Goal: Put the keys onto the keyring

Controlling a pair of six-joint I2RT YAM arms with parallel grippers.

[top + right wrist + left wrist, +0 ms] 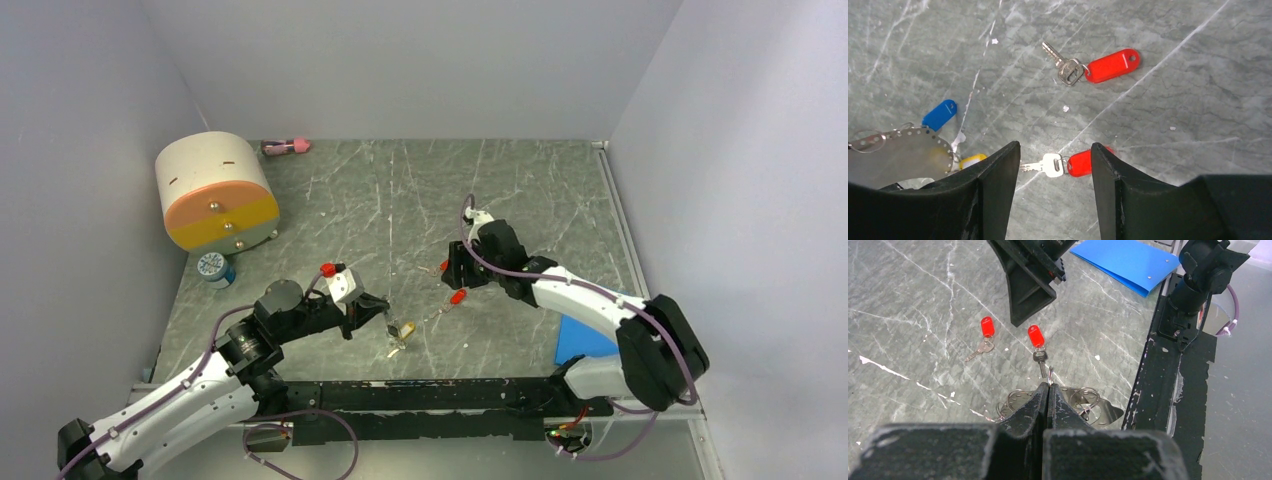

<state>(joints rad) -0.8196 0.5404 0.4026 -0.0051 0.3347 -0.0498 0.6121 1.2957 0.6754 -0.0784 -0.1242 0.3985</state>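
Note:
My left gripper is shut on the thin wire ring of the keyring. Its silver plate rests low over the table, with a blue tag and a yellow tag on it. Two keys with red heads lie on the table beyond it. My right gripper is open and reaches toward the nearer red-headed key without touching it. The other red-headed key lies farther off.
A cream-and-orange drum stands at the back left, with a small blue-white cap in front of it and a pink object behind. A blue folder lies at the right. A black rail runs along the near edge.

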